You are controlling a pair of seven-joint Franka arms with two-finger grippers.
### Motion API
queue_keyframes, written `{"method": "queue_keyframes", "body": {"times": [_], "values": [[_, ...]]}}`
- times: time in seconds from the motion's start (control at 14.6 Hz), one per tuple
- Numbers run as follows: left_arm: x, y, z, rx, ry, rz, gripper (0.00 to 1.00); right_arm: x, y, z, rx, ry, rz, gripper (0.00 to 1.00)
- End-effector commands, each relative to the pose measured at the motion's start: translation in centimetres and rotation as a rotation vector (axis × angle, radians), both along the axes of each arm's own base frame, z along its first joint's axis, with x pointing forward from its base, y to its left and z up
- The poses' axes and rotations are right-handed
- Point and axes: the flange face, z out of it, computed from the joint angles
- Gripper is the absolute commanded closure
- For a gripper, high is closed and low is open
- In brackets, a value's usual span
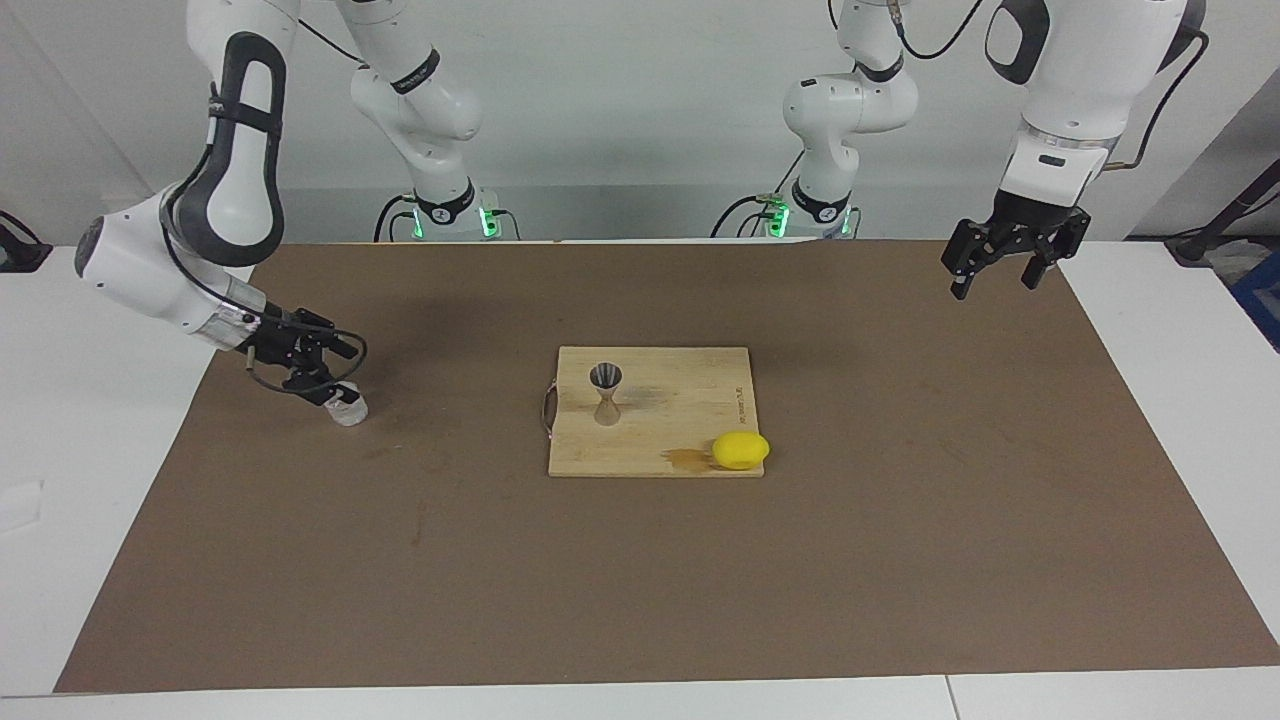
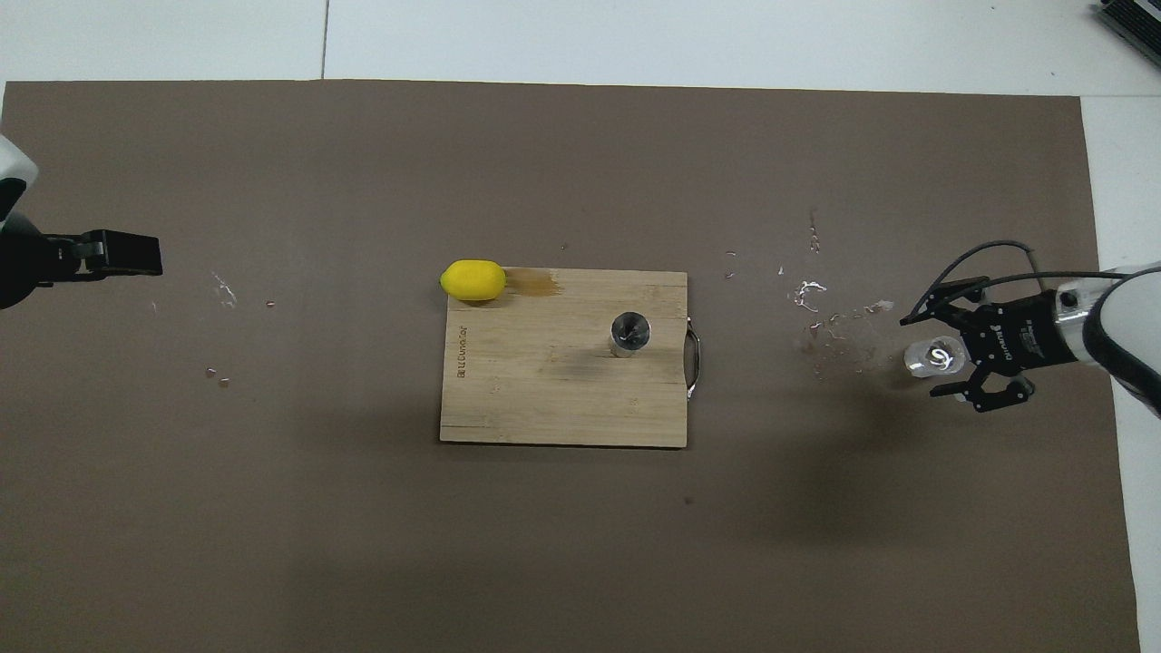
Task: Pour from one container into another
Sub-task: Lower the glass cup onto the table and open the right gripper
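A small clear glass stands on the brown mat toward the right arm's end of the table; it also shows in the overhead view. My right gripper is open and tilted down at the glass, with a finger on each side of it in the overhead view. I cannot tell whether it touches the glass. A metal jigger stands upright on the wooden cutting board, also visible from overhead. My left gripper is open and waits in the air over the mat near the mat's side edge.
A yellow lemon lies at the cutting board's corner farther from the robots, beside a wet stain; it also shows overhead. The board has a metal handle on the side toward the glass. Small specks lie on the mat near the glass.
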Motion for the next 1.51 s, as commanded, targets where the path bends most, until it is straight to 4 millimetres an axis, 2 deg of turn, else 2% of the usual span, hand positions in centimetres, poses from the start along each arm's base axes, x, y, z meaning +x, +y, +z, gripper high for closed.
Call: {"method": "queue_keyframes", "body": {"times": [0.0,0.14,0.34,0.55,0.62,0.82,1.03,1.16,1.44], "values": [[0.2,-0.9,-0.6,0.008,-0.03,-0.006,0.0,-0.5,3.7,0.1,-0.052,-0.023,0.226,0.0],[0.7,-1.2,-0.6,0.004,-0.048,-0.012,0.0,-0.8,7.4,0.2,-0.064,-0.036,0.435,0.0],[0.3,-1.2,-0.9,0.008,-0.015,-0.011,0.0,-1.3,12.4,1.3,-0.113,-0.045,0.595,0.0],[-0.5,-1.1,-1.3,0.016,0.05,-0.007,0.0,-1.8,17.3,2.5,-0.28,-0.065,0.81,0.0],[-0.8,-1.1,-1.5,0.018,0.074,-0.01,0.0,-1.6,18.2,3.7,-0.321,-0.092,0.847,0.0],[-0.7,-1.4,-1.4,-0.012,0.07,-0.013,0.0,0.2,18.7,8.9,-0.354,-0.203,0.841,0.0],[-0.8,-1.5,-1.5,-0.027,0.079,-0.011,0.0,0.9,18.0,13.7,-0.381,-0.288,0.808,0.0],[-0.8,-1.6,-1.4,-0.028,0.077,-0.013,0.0,1.8,17.3,16.5,-0.398,-0.348,0.796,0.0],[-0.9,-2.1,-1.4,-0.085,0.08,-0.006,0.0,3.7,14.2,20.5,-0.427,-0.456,0.833,0.0]]}}
